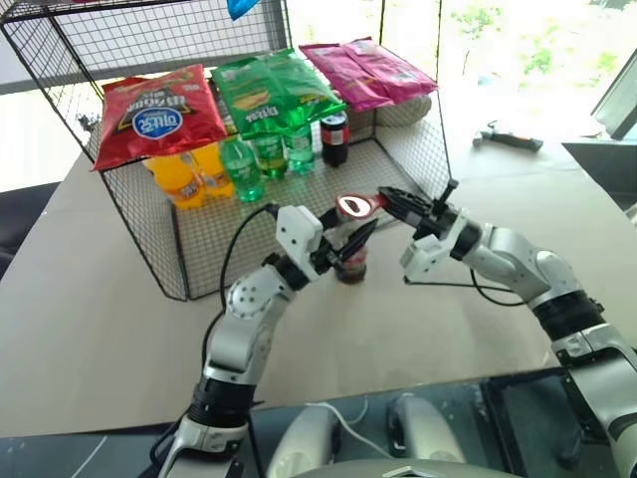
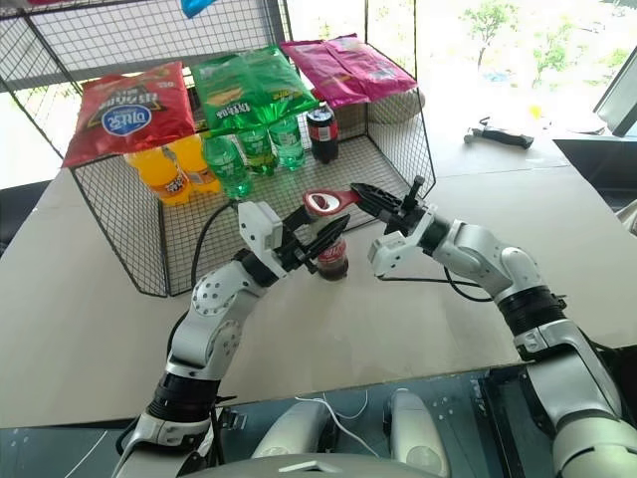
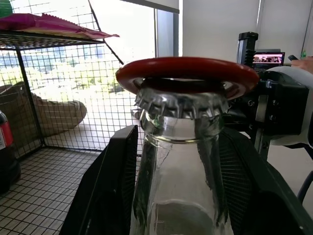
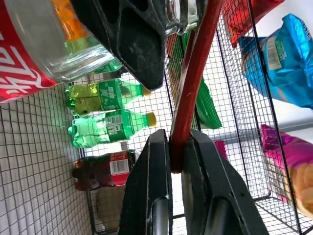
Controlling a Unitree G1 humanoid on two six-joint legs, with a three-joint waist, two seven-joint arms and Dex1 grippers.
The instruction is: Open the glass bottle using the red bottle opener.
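The glass bottle [image 2: 332,258] stands upright on the pale tabletop [image 2: 418,329] just in front of the wire rack, held between the 2 black fingers of the left gripper [image 2: 320,242], which sit half-spread around its shoulder and neck. It looks like a small, rigid, fairly heavy thing for its size: smooth clear glass, slippery and breakable, with dark cola low down and a red label band, so I'd judge the hold on the body below the neck to be the sensible one, steady against the prying. Its crimped silvery cap [image 3: 182,104] is still on, fluted all round its edge. Over that cap rests the oval ring of the red bottle opener [image 1: 355,207], a flat stiff tool with a silvery inner edge and a slim straight handle; the right gripper [image 4: 177,156] has its jaws clamped tight on the handle's far end, which gives the most leverage, though a thin smooth handle could twist in the pinch. Beyond them stands the black wire rack [image 2: 149,239]: green plastic bottles [image 2: 257,149], orange ones [image 2: 174,169] and a squat dark bottle [image 2: 320,131] on its mesh floor, and 3 crinkly snack bags, red [image 2: 124,112], green [image 2: 249,88] and pink [image 2: 348,65], on top.
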